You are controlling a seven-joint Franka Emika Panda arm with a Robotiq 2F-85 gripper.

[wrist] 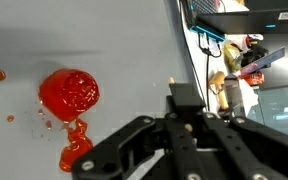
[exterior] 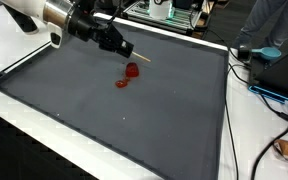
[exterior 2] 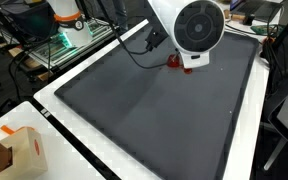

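Exterior view, end effector: the black end effector [exterior: 124, 49] hangs at the 10 o'clock part of the dark grey rectangular mat [exterior: 134, 120]. Its fingers are drawn narrow on a thin pale stick [exterior: 140, 57] that juts toward 4 o'clock.
Exterior view, blob: a red rounded blob [exterior: 133, 70] sits on the mat just below the stick's tip. A flat red smear [exterior: 122, 83] lies at its 7 o'clock.
Exterior view, table: the white table [exterior: 249, 130] carries the mat.
Exterior view from the opposite side, arm: a white round arm joint with a black disc [exterior 2: 197, 28] hides most of the end effector.
Exterior view from the opposite side, blob: the blob [exterior 2: 174, 62] shows at 7 o'clock of the joint, on the mat [exterior 2: 134, 110].
Exterior view from the opposite side, box: a pale cream box [exterior 2: 19, 150] stands off the mat at 8 o'clock.
Wrist view, end effector: it [wrist: 184, 100] enters from 6 o'clock with the fingers close together.
Wrist view, blob: the blob [wrist: 69, 92] lies at 9 o'clock of the fingertips, clearly apart. The smear [wrist: 74, 155] trails from it toward 6 o'clock.
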